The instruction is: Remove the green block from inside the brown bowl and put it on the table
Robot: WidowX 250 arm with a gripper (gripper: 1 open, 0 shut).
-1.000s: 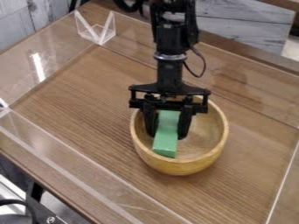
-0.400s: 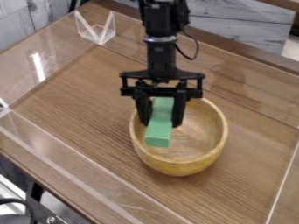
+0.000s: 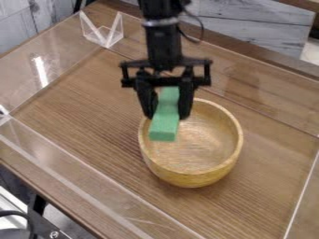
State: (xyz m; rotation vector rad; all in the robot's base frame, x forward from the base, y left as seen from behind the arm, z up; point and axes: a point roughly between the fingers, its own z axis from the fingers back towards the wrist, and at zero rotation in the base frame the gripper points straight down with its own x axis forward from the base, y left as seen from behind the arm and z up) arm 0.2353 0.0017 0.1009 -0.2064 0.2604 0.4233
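Note:
My gripper (image 3: 166, 96) points down over the left half of the brown bowl (image 3: 200, 159) and is shut on the green block (image 3: 165, 123). The block hangs tilted from the black fingers (image 3: 148, 98), its lower end level with the bowl's left rim and clear of the bowl's floor. The bowl is a round light wooden one standing on the wood-grain table (image 3: 88, 103), right of centre. The black arm rises from the gripper to the top edge of the picture.
Clear plastic walls (image 3: 37, 65) edge the table on the left and front. A clear plastic stand (image 3: 103, 30) sits at the back left corner. Bare tabletop lies left of and behind the bowl.
The gripper has risen and shifted left with the green block in it. The block's lower end has come up off the bowl's floor to rim height. The bowl stayed in place.

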